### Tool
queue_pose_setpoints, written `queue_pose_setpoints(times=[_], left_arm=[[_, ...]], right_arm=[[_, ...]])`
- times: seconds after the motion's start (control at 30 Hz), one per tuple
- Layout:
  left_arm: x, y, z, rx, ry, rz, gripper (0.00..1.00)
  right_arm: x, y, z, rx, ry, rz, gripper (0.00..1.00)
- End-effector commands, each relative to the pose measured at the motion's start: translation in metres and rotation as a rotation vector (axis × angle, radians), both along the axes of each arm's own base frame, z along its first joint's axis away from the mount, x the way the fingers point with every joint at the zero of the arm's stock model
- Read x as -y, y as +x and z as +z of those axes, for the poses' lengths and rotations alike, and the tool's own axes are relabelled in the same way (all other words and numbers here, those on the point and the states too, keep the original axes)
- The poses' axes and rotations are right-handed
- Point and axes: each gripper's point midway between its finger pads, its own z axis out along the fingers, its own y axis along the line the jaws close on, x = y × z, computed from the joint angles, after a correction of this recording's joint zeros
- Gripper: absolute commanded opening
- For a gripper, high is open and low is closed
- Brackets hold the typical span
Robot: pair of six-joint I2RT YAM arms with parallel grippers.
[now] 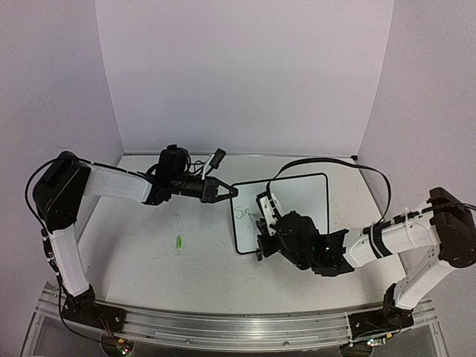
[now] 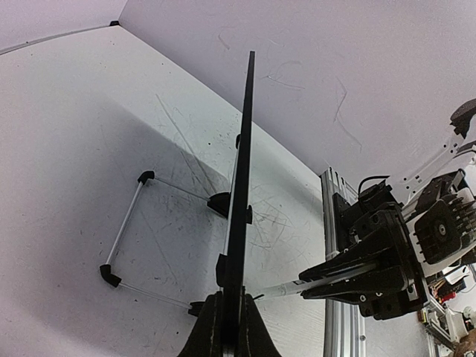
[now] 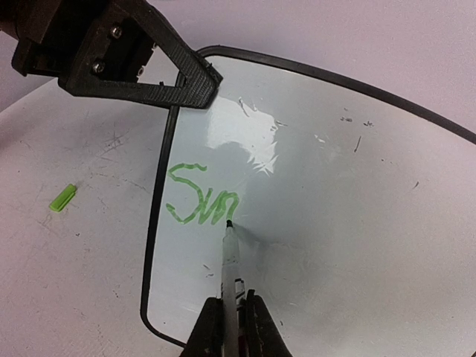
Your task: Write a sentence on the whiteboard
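Pinching the glossy black-framed whiteboard (image 3: 335, 208), left gripper (image 1: 230, 191); right gripper (image 3: 232, 312) tight on a slim marker (image 3: 229, 260) (green sentence (image 3: 199, 197), perhaps "Sm")

Place: robot lab test cell | walls: plain white panels (image 1: 245, 74) closed in three sides | counter (image 1: 149, 245): white, scuffed with pen scribbles | rig: left arm (image 1: 111, 182) and right arm (image 1: 394, 238) stood bolted to an aluminium rail (image 1: 238, 327) at the near edge | wiring: black cable (image 1: 357, 163) ran loose
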Motion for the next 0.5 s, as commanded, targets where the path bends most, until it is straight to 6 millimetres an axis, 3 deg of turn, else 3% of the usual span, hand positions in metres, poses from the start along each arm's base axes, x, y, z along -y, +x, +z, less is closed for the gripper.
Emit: queue_pose_setpoints(times=[0.0, 0.17, 0.3, 0.37, 0.47], left_arm=[[-0.001, -0.011, 0.013, 0.006, -0.005, -0.013, 0.00], [-0.001, -0.011, 0.013, 0.005, -0.004, -0.012, 0.00], [-0.001, -0.011, 0.012, 0.005, -0.001, -0.010, 0.00], [-0.001, -0.010, 0.010, 0.005, 0.001, -0.007, 0.00], [-0.001, -0.010, 0.009, 0.000, 0.002, -0.010, 0.00]], right_arm=[[0.012, 0.001, -0.008, -0.015, -0.047, -0.030, 0.00], [0.011, 0.000, -0.003, -0.008, -0.038, -0.023, 0.00], [0.008, -0.019, 0.047, 0.046, 0.090, 0.038, 0.00], [0.018, -0.027, 0.074, 0.052, 0.181, 0.044, 0.00], [0.026, -0.032, 0.090, 0.060, 0.193, 0.059, 0.00]])
